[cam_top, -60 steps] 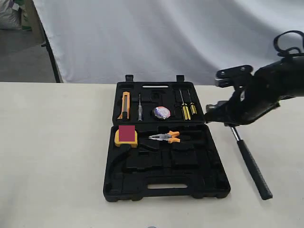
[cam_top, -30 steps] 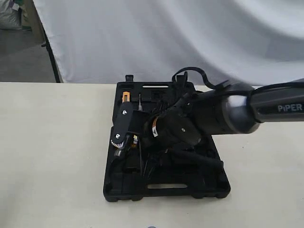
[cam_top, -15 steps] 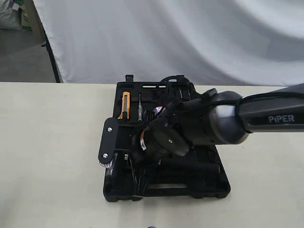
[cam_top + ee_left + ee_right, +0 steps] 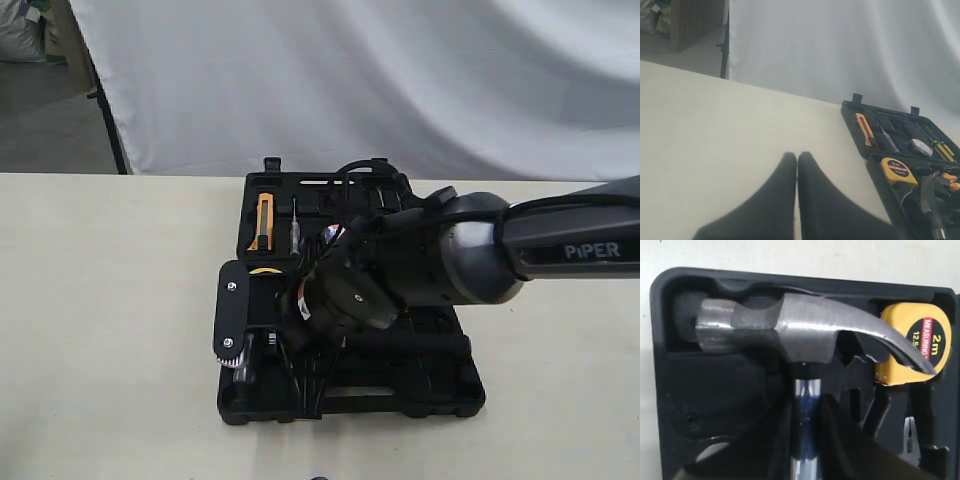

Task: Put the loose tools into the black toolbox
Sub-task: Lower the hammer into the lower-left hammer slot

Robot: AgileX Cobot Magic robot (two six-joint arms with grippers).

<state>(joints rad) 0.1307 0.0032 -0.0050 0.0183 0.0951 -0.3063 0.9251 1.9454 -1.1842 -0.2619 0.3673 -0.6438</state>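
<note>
"PiPER" in white on the right arm (image 4: 470, 262); the yellow tape measure (image 4: 920, 347) reads "2m", "MEASURING" and "12.5".

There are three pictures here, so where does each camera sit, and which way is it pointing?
Exterior: off the arms, looking down at the table and toolbox; the right arm shows.
Left wrist: rides the left wrist, facing across the table to the toolbox; the shut left gripper shows.
Right wrist: rides the right wrist, close on the hammer at the toolbox; the right gripper shows, holding it.
Shared: both wrist views show the hammer and tape measure.
</note>
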